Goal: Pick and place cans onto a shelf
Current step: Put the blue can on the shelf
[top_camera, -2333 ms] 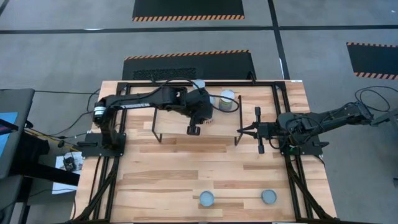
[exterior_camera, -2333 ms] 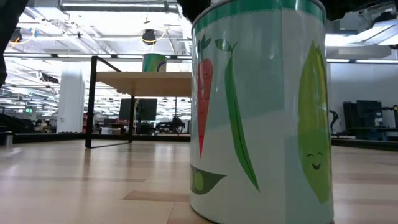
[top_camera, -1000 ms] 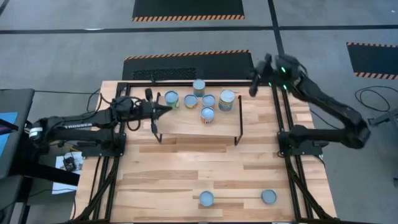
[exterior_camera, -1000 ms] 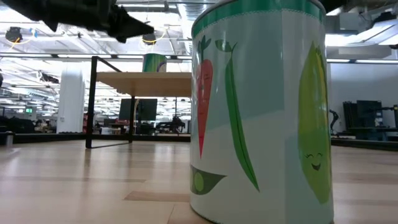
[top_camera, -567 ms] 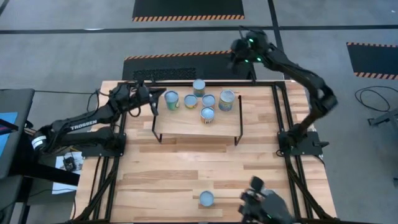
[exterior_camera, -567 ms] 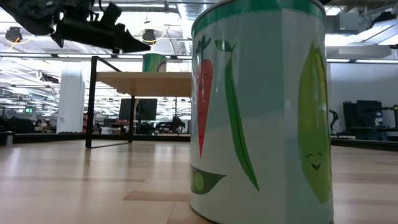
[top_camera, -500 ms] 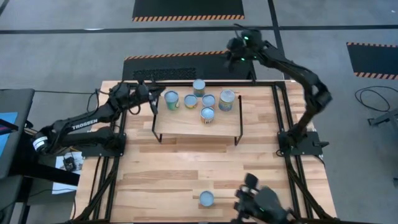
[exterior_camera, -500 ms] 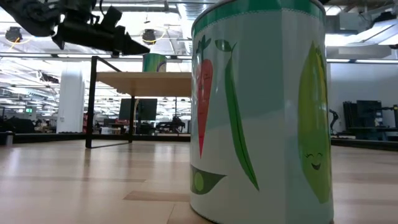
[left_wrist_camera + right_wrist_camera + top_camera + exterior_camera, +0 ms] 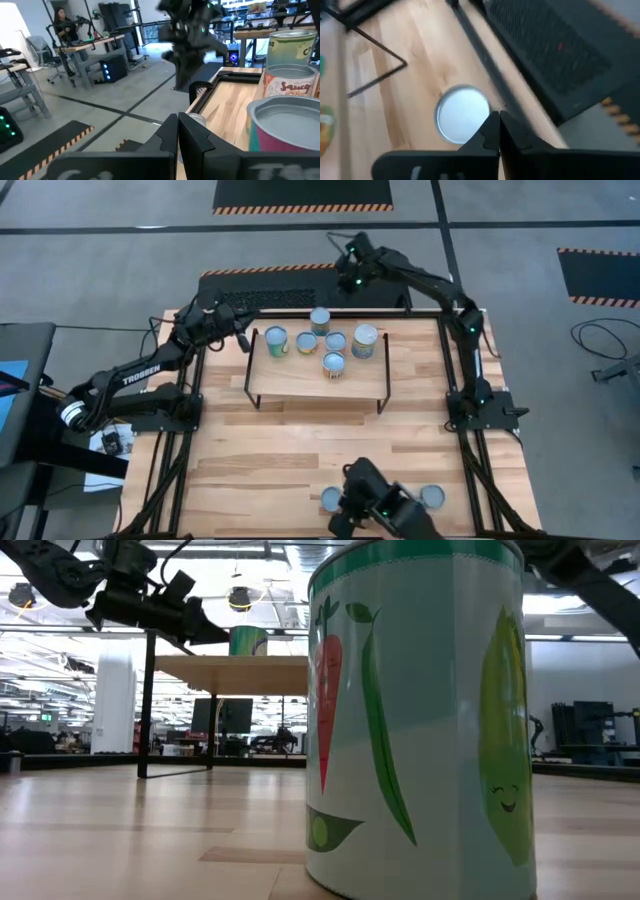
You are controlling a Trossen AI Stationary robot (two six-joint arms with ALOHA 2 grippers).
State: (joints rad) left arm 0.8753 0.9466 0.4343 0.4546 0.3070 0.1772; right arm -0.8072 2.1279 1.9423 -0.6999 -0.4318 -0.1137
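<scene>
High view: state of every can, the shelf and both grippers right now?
left gripper: shut, empty, by the shelf's left end.
right gripper: shut, empty, raised near the table's far edge.
shelf: standing, five cans on it.
cans on the shelf: upright.
can behind the shelf: upright on the table.
two front cans: upright on the table, not yet shelved.

Black floor mats (image 9: 302, 194) with orange hazard stripes lying on grey floor, person (image 9: 64, 26) sitting at a far desk
</scene>
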